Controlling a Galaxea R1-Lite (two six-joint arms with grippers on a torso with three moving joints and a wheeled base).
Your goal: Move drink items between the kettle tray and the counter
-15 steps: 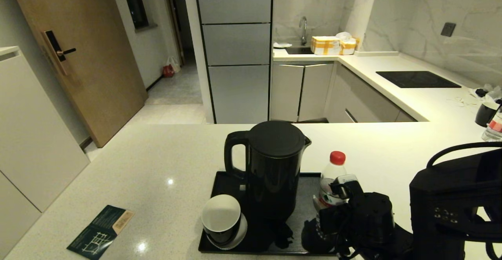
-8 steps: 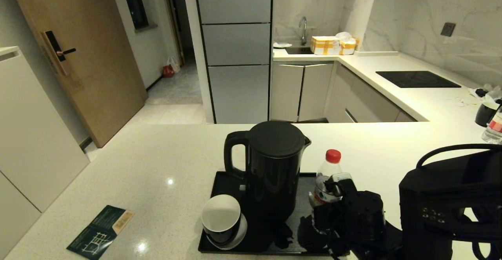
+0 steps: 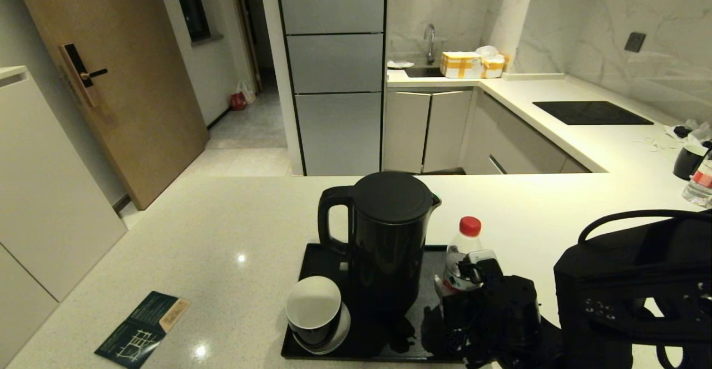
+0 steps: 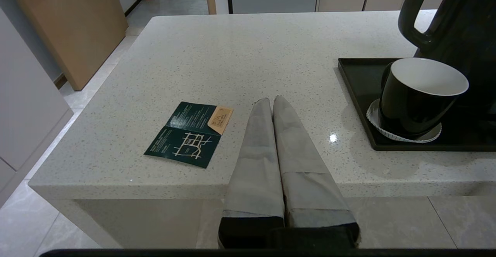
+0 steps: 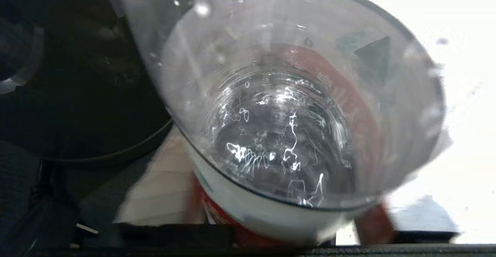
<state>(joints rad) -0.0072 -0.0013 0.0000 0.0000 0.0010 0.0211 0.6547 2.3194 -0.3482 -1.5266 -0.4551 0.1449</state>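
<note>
Water bottle (image 3: 463, 257) stands upright at the right end of the kettle tray (image 3: 320, 257), just right of the kettle (image 3: 384, 241). Right gripper (image 3: 473, 280) is at the bottle's body; whether its fingers pinch it cannot be told. Cup (image 3: 313, 308) sits near-left on the tray. Left gripper (image 4: 273, 104), fingers pressed together, hovers at the counter's near edge.
</note>
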